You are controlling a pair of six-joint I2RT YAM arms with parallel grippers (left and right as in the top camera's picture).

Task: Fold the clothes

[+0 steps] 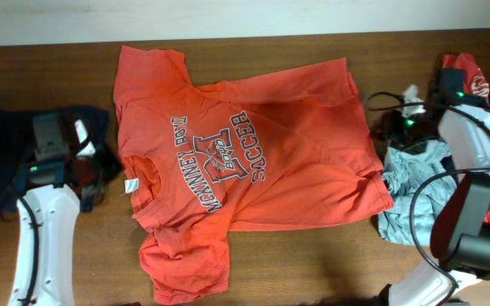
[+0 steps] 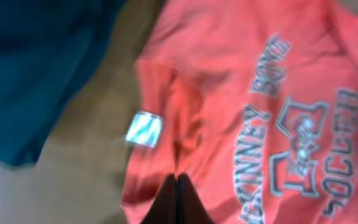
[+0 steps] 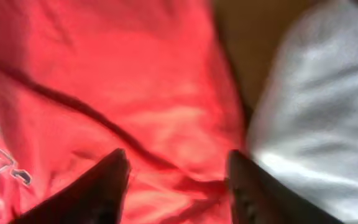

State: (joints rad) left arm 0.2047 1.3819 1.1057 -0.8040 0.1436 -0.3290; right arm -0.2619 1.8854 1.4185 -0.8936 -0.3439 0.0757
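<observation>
An orange t-shirt (image 1: pixel 245 144) with grey "McKinney Boyd Soccer" print lies spread flat, face up, in the middle of the table, its collar towards the left. My left gripper (image 1: pixel 88 170) is at the shirt's left side. In the left wrist view its fingers (image 2: pixel 177 180) are pressed together over the shirt (image 2: pixel 229 93), near the collar and the white tag (image 2: pixel 143 129). I see no cloth pinched between them. My right gripper (image 1: pixel 390 127) is at the shirt's right edge. Its fingers (image 3: pixel 176 168) are half open over the orange fabric (image 3: pixel 104 81).
A dark blue garment (image 1: pixel 7 144) lies under the left arm and also shows in the left wrist view (image 2: pixel 30 62). A grey garment (image 1: pixel 415 170) lies right of the shirt, beside the right fingers (image 3: pixel 322 112). Red clothes (image 1: pixel 475 76) are piled at the far right.
</observation>
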